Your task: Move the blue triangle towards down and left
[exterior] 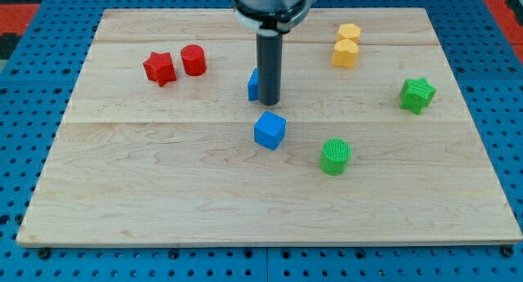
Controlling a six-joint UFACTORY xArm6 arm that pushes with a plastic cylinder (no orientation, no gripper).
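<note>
Bench: the big wooden bench (163, 184) holds all the blocks.
Hand: my hand is only a dark rod with no parts that open or close, so it grips nothing. My tip (269, 101) rests on the bench near the middle, a bit toward the view's top.
Blue triangle: the blue triangle (253, 84) is touching the rod on the side of the view's left. The rod hides most of it, so its shape is hard to see.
Blue cube: the blue cube (269, 130) sits just below my tip, toward the view's bottom.
Green cylinder: the green cylinder (335, 156) is farther from my tip, down and to the view's right.
Step now: I think my tip is lined up beside the blue triangle, ready to push.
Next move: my tip looks to be on the right of the triangle. I think it should start a bit more from the top side, then push down and left, and stay off the blue cube.
</note>
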